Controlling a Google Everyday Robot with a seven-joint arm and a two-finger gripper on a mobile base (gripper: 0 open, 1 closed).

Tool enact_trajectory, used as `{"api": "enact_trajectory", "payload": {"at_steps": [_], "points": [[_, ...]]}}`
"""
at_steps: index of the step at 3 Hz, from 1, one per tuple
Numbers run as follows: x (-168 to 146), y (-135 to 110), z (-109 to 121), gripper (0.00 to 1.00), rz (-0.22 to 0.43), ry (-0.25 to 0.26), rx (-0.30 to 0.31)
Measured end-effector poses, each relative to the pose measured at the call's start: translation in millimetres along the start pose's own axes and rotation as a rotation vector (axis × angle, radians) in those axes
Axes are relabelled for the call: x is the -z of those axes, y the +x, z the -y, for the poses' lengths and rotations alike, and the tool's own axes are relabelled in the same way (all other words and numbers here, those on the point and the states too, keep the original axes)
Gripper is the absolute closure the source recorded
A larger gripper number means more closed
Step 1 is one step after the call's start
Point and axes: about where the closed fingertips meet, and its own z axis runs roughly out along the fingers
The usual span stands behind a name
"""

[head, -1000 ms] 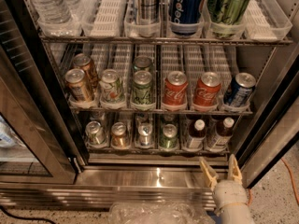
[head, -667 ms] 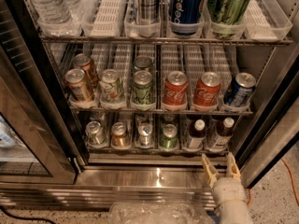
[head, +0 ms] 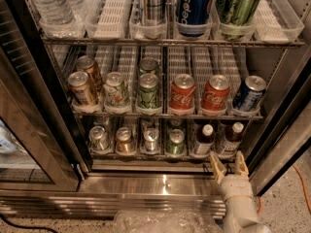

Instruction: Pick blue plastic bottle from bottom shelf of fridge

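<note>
The fridge (head: pixel 29 110) stands open in the camera view. Its bottom shelf (head: pixel 146 155) holds four rows of small cans and two white-capped dark bottles at the right. The blue plastic bottle (head: pixel 229 140), with the paler label, is the rightmost one. The bottle with the darker label (head: pixel 204 140) stands next to it on the left. My gripper (head: pixel 228 165) is open and empty, low in front of the shelf, just below and in front of the blue plastic bottle, with one finger (head: pixel 217 167) at each side of its lane.
The middle rack (head: pixel 165 114) holds several cans, among them two red Coca-Cola cans (head: pixel 182 93). The top rack holds tall cans and water bottles (head: pixel 51 6). The steel sill (head: pixel 146 184) runs below the shelf. The glass door (head: pixel 19 144) stands open at right. A crumpled plastic bag (head: pixel 160 222) lies at the bottom.
My gripper has moved forward a little, closer to the bottom shelf's front edge below the two bottles. The cans and bottles have not moved.
</note>
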Motion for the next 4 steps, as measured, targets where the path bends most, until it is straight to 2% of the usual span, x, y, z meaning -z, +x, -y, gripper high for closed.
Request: {"api": "enact_trajectory", "payload": {"at_steps": [1, 3, 4], "points": [[-24, -1, 9, 0.37, 0.015, 0.029, -0.008], [-55, -1, 16, 0.39, 0.028, 0.058, -0.004], [-67, 4, 15, 0.58, 0.028, 0.06, -0.008]]}}
